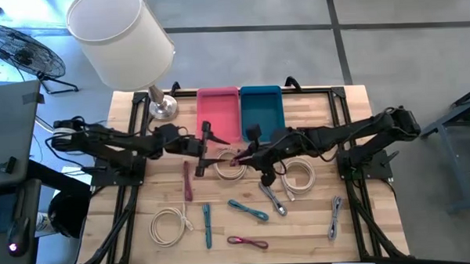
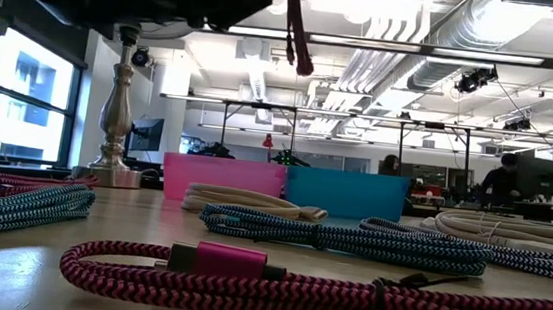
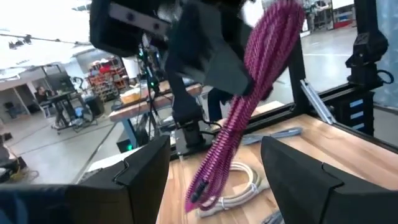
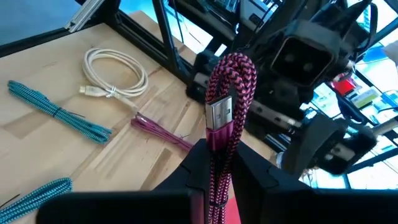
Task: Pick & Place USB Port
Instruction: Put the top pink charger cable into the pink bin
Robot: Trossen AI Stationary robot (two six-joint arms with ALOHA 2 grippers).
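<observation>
Wooden table [image 1: 316,223] w/ pink bin [image 1: 218,109] & blue bin [image 1: 261,107] side by side at far edge. L arm reaches in from the left, stretched toward centre; left gripper [image 1: 206,141] has fingers wide apart, empty. R arm extends from the right, angled to centre; right gripper [image 1: 244,157] is clamped on the pink braided USB cable [image 4: 225,106], lifted clear of table between the two grippers, just in front of the bins. Other coiled cables lie spread on table.
</observation>
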